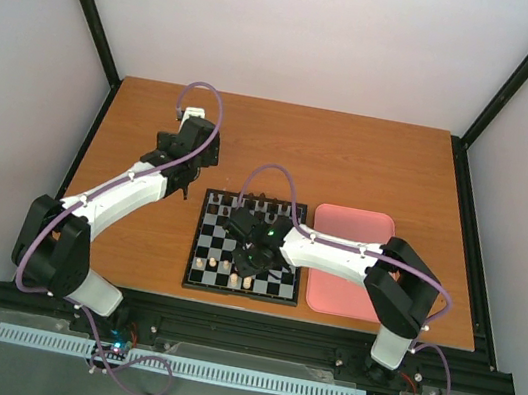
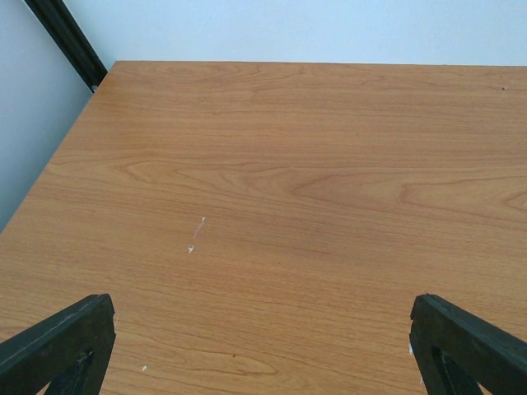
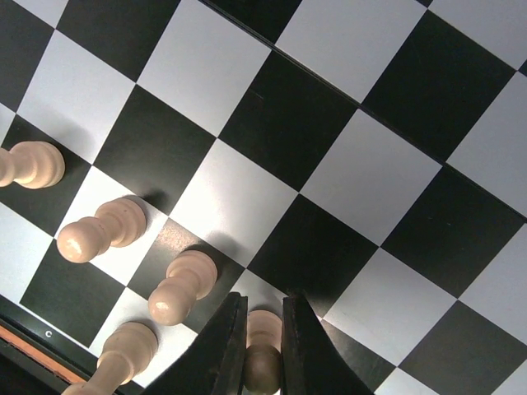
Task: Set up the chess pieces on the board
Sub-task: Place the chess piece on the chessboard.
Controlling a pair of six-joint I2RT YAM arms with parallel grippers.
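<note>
Right fingers (image 3: 222,346) pinch a cream pawn (image 3: 262,362) on the board (image 3: 288,123); left fingers (image 2: 62,341) spread wide, empty, above the table (image 2: 288,181)

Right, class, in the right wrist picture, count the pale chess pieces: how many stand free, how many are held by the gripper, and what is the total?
Pale pieces standing free on the board: 4
Pale piece held in the right gripper: 1
Total: 5
</note>
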